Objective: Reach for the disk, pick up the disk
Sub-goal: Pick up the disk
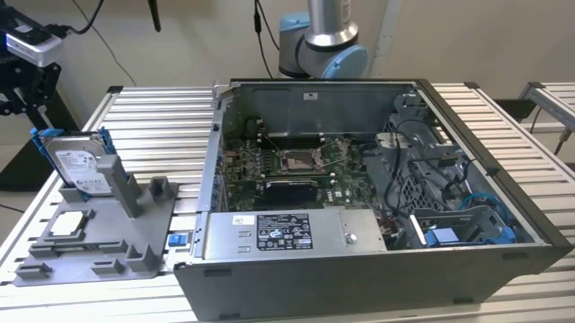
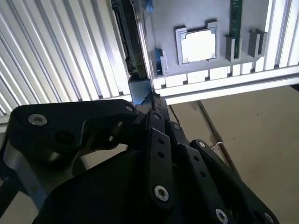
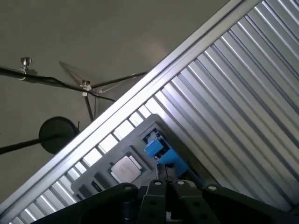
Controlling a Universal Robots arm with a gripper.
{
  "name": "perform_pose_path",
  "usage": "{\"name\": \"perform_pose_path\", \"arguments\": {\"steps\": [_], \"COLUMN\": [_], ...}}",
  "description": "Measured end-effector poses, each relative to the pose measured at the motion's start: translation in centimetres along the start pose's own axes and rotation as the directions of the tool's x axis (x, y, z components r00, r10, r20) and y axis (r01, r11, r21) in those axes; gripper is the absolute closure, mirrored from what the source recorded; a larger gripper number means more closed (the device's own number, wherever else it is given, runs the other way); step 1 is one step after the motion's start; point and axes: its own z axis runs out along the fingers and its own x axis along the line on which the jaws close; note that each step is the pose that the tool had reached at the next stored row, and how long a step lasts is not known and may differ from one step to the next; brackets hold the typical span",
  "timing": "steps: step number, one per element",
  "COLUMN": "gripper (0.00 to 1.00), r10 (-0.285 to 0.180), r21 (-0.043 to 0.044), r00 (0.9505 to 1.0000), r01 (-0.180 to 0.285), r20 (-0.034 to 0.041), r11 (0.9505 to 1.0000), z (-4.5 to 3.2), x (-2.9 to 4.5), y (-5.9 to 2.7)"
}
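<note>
The disk (image 1: 77,163) is a silver hard drive with a white label in a bright blue bracket. It stands upright on edge in a grey holder (image 1: 126,235) at the exterior view's left. In the second wrist view its dark edge (image 2: 131,44) shows beyond my black gripper (image 2: 148,99). In the first wrist view the blue bracket of the disk (image 3: 161,151) lies just past my gripper (image 3: 165,173). The fingers meet at their tips with nothing between them, and they hang above the disk, apart from it.
A small square silver chip (image 1: 70,224) lies in the holder near the disk, and shows in the wrist views (image 2: 198,45) (image 3: 125,169). An open computer case (image 1: 359,269) stands beside the holder on the slatted metal table (image 1: 153,114). My wrist camera is at the far left.
</note>
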Motion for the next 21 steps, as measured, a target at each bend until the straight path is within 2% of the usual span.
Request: {"name": "perform_pose_path", "arguments": {"steps": [3, 6, 11, 13, 17, 21], "gripper": [1.00, 1.00, 1.00, 1.00, 1.00, 1.00], "r10": [-0.055, -0.109, -0.198, -0.234, -0.304, -0.373], "r21": [0.0005, 0.0012, 0.0037, 0.0054, 0.0096, 0.0114], "r00": [0.9985, 0.9941, 0.9802, 0.9723, 0.9526, 0.9276], "r01": [0.055, 0.109, 0.198, 0.234, 0.304, 0.373], "r20": [-0.0012, -0.0024, -0.0033, -0.0034, -0.0033, -0.0044], "r11": [0.9985, 0.9941, 0.9802, 0.9723, 0.9525, 0.9276], "z": [0.00, 0.00, 0.01, 0.00, 0.00, 0.00], "x": [0.00, 0.00, 0.00, 0.00, 0.00, 0.00], "y": [0.00, 0.00, 0.00, 0.00, 0.00, 0.00]}}
